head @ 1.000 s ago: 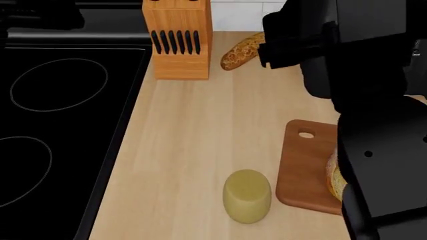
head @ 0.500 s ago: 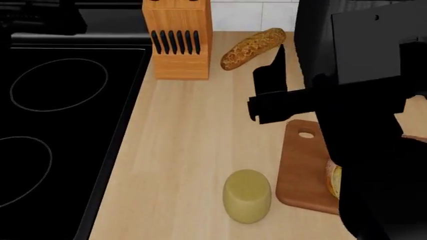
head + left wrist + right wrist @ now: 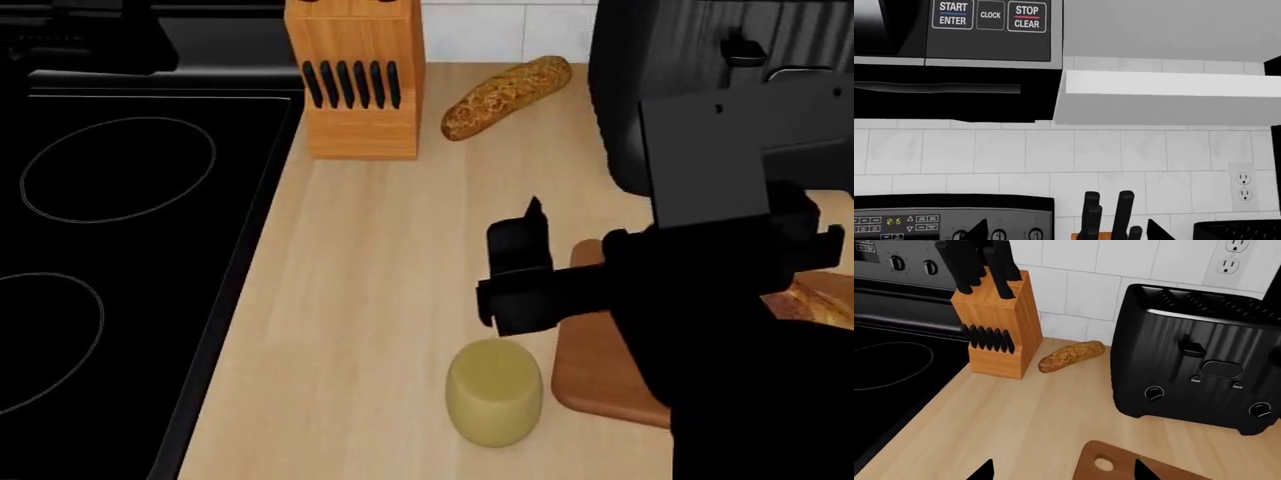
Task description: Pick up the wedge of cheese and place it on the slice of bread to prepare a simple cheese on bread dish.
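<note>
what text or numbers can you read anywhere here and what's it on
"START ENTER" on a microwave button.
"CLOCK" on the button beside it.
"STOP CLEAR" on the next button.
Stove panel: a lit display and small labels, too small to read.
Toaster: tiny labels under its buttons, too blurred to read.
Nothing readable on the knife block, cheese or baguette.

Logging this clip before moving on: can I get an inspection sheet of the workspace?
Surface: light wood counter, cooktop alongside.
Job's things: wedge of cheese on the counter; slice of bread on the cutting board, mostly hidden.
Clutter: knife block, baguette, toaster.
Grippers: right gripper above the cheese, empty, jaw state unclear; left gripper raised, facing the backsplash, tips apart.
Cables: nothing seen.
Surroundings: tiled wall, outlet, microwave.
</note>
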Tool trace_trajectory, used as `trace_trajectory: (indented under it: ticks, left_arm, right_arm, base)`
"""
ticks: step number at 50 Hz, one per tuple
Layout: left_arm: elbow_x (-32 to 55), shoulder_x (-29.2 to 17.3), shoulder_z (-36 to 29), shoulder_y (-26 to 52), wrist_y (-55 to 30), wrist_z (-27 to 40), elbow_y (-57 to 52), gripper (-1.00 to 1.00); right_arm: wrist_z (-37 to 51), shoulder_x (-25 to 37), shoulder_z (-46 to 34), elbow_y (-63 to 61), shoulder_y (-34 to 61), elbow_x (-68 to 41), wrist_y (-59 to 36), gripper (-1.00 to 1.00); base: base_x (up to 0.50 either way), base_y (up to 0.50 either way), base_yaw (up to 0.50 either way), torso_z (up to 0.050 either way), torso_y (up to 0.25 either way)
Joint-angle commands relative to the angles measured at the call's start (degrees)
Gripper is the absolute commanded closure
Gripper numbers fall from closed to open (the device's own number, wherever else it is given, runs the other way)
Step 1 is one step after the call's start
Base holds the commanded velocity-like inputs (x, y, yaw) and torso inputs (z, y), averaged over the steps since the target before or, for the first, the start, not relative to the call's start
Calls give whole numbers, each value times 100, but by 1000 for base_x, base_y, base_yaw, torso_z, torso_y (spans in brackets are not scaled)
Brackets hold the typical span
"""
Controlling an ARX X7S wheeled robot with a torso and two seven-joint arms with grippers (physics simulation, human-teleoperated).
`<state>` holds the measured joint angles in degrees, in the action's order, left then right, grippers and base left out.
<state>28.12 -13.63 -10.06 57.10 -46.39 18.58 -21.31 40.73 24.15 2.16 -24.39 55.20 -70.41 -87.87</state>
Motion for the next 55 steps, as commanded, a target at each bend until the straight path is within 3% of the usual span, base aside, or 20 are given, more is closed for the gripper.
trace_trajectory:
  ticks: [1,16,27,40,55]
  left_arm:
    - [51,-7,-3,4,19,19,0,-100]
    - [2,-64,-129,-31,29,97,-132,-100]
    - [-2,-81,-144,-64,74,151,-168,-100]
    - [-53,-129,-239,-60,39,223,-177,-100]
    - [-25,-150,-261,-55,38,266,-196,-100]
  right_arm:
    - [801,208,-85,228,35,-1085,122,-100]
    - [955,193,-641,595,108,-1126,199,-100]
    - [2262,25,-784,1150,275,-2862,199,-100]
    - [3650,302,-1628,1242,508,-4735,804,-100]
    - [4158,612,-2310,1058,424,-5503,1148,-100]
  base:
    - [0,0,0,0,0]
    - [0,0,0,0,0]
    - [0,0,0,0,0]
    - [0,0,0,0,0]
    - [0,0,0,0,0]
